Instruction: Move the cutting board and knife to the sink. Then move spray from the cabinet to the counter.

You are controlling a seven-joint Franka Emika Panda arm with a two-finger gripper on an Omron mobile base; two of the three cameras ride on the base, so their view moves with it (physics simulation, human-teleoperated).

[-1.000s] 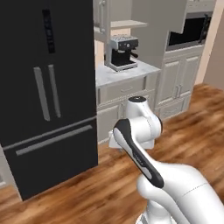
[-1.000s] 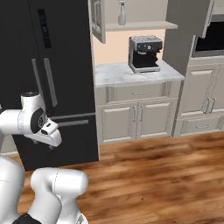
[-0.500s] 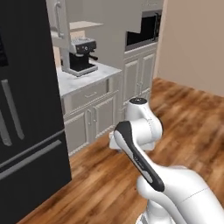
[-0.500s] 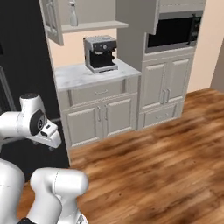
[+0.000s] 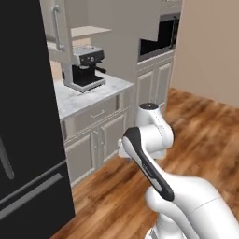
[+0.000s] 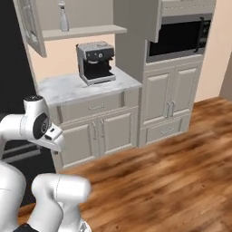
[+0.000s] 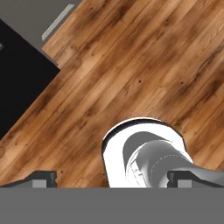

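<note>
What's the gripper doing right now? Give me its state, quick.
Gripper: open, jaws spread wide, holding nothing, pointed down at the wooden floor.

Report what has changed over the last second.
The base has driven and turned right: the black fridge slid toward the left edge, and the coffee machine, counter and microwave came nearer. The spray remains on the open cabinet shelf. The gripper stays open and empty.

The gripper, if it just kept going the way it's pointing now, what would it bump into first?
The gripper is open and points down at the wooden floor. The robot's own white base sits below it, so it might meet that first; depth is hard to judge.
</note>
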